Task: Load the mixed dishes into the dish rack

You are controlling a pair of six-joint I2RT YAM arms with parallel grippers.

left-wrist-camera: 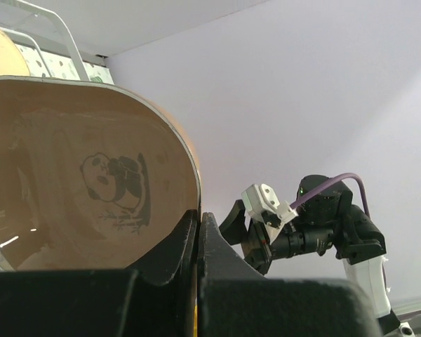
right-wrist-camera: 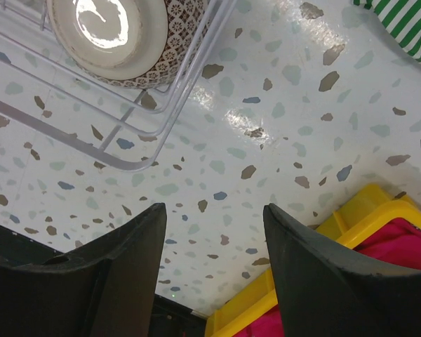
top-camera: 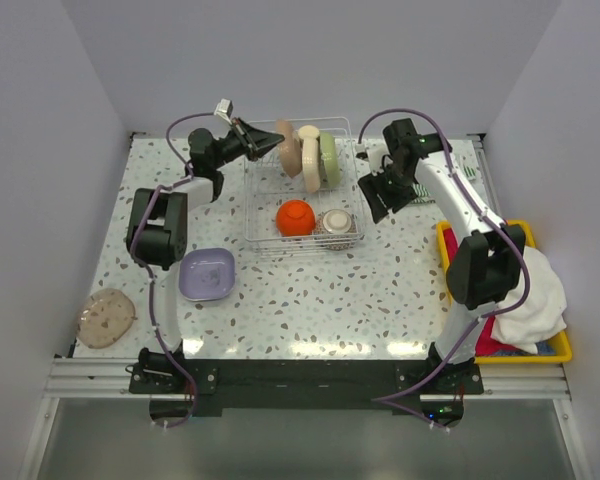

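**Brown plate [left-wrist-camera: 70, 126] held on edge at the rack's [top-camera: 265, 215] far left corner**
Nearest, at lower left, a pale plate [top-camera: 106, 317] and a lilac plate [top-camera: 207, 273] lie flat on the table [top-camera: 330, 290], not yet loaded. Mid-frame, the orange bowl [top-camera: 295, 216] and grey bowl [top-camera: 337, 226] sit in the rack's near half. Behind them the cream plate [top-camera: 310, 155] and green plate [top-camera: 329, 160] stand in slots. The left jaws are clenched on the brown plate's rim, keeping it vertical, likely to join that row. The right jaws hang released and empty beside the rack.
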